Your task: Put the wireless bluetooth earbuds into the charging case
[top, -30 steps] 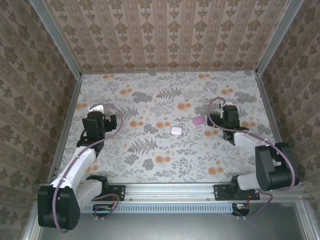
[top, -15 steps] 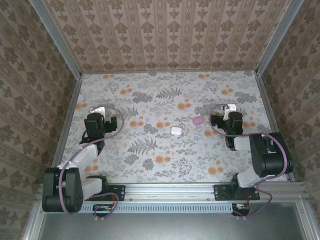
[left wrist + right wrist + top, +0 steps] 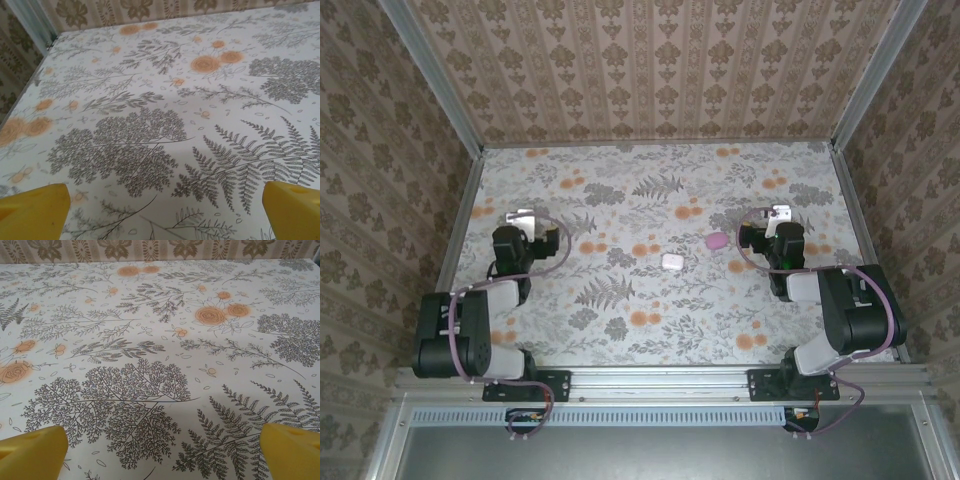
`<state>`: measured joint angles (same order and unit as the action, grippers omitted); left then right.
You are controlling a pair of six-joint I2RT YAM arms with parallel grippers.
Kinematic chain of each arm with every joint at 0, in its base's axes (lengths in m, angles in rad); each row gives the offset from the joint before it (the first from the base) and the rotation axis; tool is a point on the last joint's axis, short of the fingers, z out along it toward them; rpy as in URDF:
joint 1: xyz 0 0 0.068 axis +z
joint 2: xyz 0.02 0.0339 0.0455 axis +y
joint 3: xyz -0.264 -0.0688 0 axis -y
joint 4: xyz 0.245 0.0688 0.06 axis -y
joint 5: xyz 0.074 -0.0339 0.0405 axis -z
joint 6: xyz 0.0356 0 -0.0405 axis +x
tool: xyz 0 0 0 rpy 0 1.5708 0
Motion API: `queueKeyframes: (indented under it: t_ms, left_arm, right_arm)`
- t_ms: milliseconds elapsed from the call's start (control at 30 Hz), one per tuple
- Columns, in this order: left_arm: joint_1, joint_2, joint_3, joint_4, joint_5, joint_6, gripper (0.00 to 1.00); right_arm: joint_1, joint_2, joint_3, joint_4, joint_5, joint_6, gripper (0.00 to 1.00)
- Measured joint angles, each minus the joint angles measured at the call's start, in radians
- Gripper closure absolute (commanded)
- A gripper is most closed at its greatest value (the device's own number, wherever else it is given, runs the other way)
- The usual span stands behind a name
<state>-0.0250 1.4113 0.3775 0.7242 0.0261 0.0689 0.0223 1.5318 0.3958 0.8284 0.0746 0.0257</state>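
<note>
Both arms have folded back toward the near edge; my left claw [image 3: 520, 217] and right claw [image 3: 779, 212] gape, empty. Case [image 3: 671, 261] lies mid-tabletop [image 3: 620, 180].

Observed: left arm [image 3: 460, 325] folded back tightly beside its base, wrist reaching forward; left gripper [image 3: 520, 217] pointing away from the bases, jaws wide apart and empty; right arm [image 3: 855, 310] folded likewise; right gripper [image 3: 779, 213] facing forward, yellow fingers [image 3: 31, 452] spread wide, gripping nothing.
</note>
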Motion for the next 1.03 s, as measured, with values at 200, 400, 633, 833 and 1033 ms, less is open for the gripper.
queueKeyframes:
  t_ms: [200,400,633,833,1033]
  left_arm:
    - [0.004,0.128,-0.019,0.100,0.031,0.003,0.00]
    - [0.003,0.129,0.009,0.107,-0.070,-0.012,0.00]
    - [-0.002,0.129,0.009,0.107,-0.103,-0.013,0.00]
    - [-0.002,0.129,0.009,0.107,-0.105,-0.013,0.00]
    - [-0.002,0.129,0.009,0.107,-0.105,-0.013,0.00]
  right_arm:
    - [0.000,0.000,0.000,0.000,0.000,0.000,0.00]
    - [0.000,0.000,0.000,0.000,0.000,0.000,0.00]
    - [0.000,0.000,0.000,0.000,0.000,0.000,0.00]
    - [0.000,0.000,0.000,0.000,0.000,0.000,0.00]
    - [0.000,0.000,0.000,0.000,0.000,0.000,0.00]
